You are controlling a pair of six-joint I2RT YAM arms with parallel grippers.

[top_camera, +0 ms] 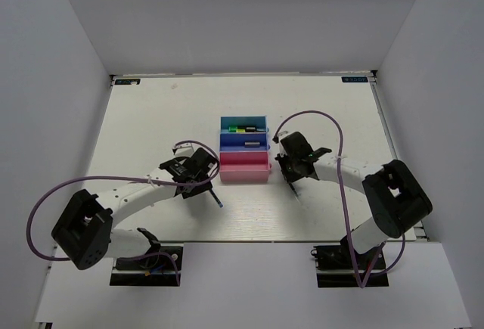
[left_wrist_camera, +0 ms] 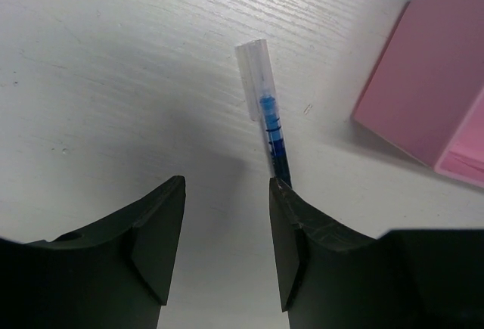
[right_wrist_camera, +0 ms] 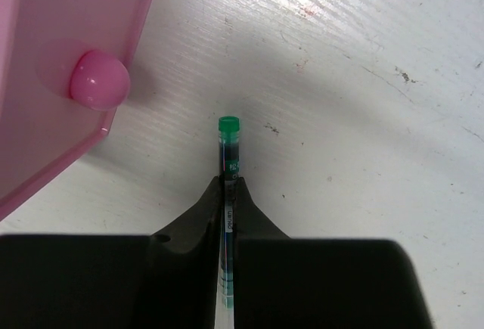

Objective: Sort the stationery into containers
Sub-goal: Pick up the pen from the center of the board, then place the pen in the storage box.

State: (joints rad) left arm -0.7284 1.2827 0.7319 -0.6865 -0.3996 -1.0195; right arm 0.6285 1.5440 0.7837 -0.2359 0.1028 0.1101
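Note:
The blue pen (left_wrist_camera: pixel 271 125) with a clear cap lies on the white table; it also shows in the top view (top_camera: pixel 216 199). My left gripper (left_wrist_camera: pixel 227 185) is open just above the table, and the pen's near end runs under the right finger, not between the jaws. My right gripper (right_wrist_camera: pixel 228 184) is shut on the dark-green pen (right_wrist_camera: pixel 228 147), next to the pink tray (right_wrist_camera: pixel 45 79). The teal (top_camera: pixel 224 122), blue (top_camera: pixel 224 140) and pink (top_camera: pixel 243 170) trays stand in a row. The teal one holds the yellow highlighter (top_camera: pixel 240 128) and a dark item. The blue one holds a small grey item (top_camera: pixel 252 144).
The pink tray's corner (left_wrist_camera: pixel 431 94) is to the right of my left gripper (top_camera: pixel 204 181). A pink knob (right_wrist_camera: pixel 98 79) sticks out of the tray's side near my right gripper (top_camera: pixel 290 173). Purple cables loop over both arms. White walls enclose the table.

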